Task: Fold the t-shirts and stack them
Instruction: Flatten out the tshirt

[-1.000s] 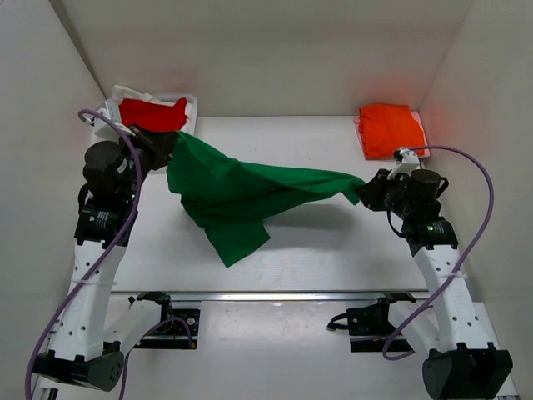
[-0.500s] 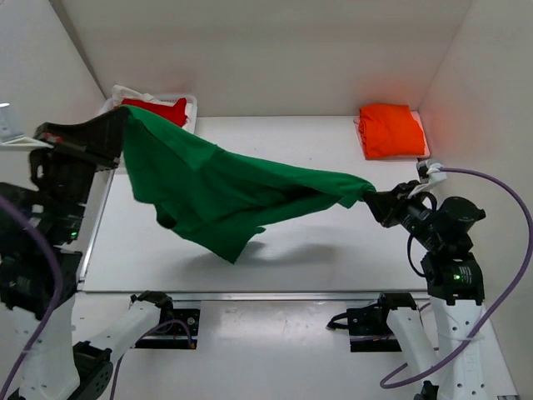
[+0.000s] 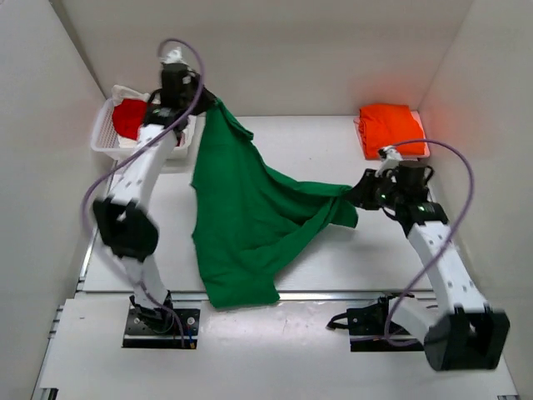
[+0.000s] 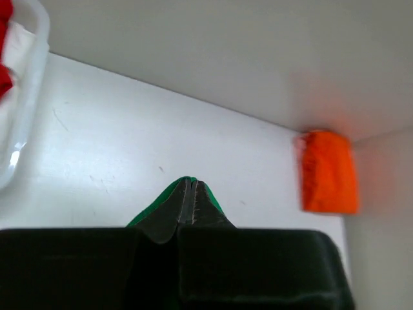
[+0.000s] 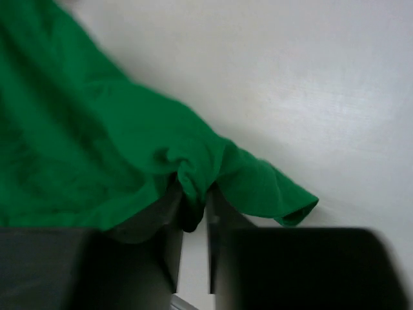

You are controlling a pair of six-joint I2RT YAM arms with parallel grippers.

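Top view, nearest first. The lower hem of the green t-shirt (image 3: 241, 225) swings in the air over the table's near edge, well short of both sets of jaws and between them. From there the cloth runs away in a broad sheet, held up above the table, and splits towards the two grips.

Right gripper (image 3: 356, 193): mid-table, right side. In the wrist view the jaws are clamped on a bunched fold of green. The fold is wedged between the two fingers (image 5: 164, 226), with a small gap showing below the fold. A short lobe of cloth hangs just right of the jaws. The main body spreads left of and beyond them. The table beyond the jaws is bare white.

Left gripper (image 3: 208, 102): farther back, near the rear wall. The shirt hangs from it in a narrow peak. In the wrist view the jaws are pressed together, with green edging showing along both sides of the tips, so they are clamped on the shirt.

White mesh basket (image 3: 100, 137): just left of the left jaws, at the far left corner. The red t-shirt (image 3: 129, 121) lies in it, crumpled.

Orange t-shirt (image 3: 391, 129): folded flat at the far right corner, beyond the right jaws and well apart from them. Seen from the left wrist, it lies ahead and to the right of the jaws, against the wall.
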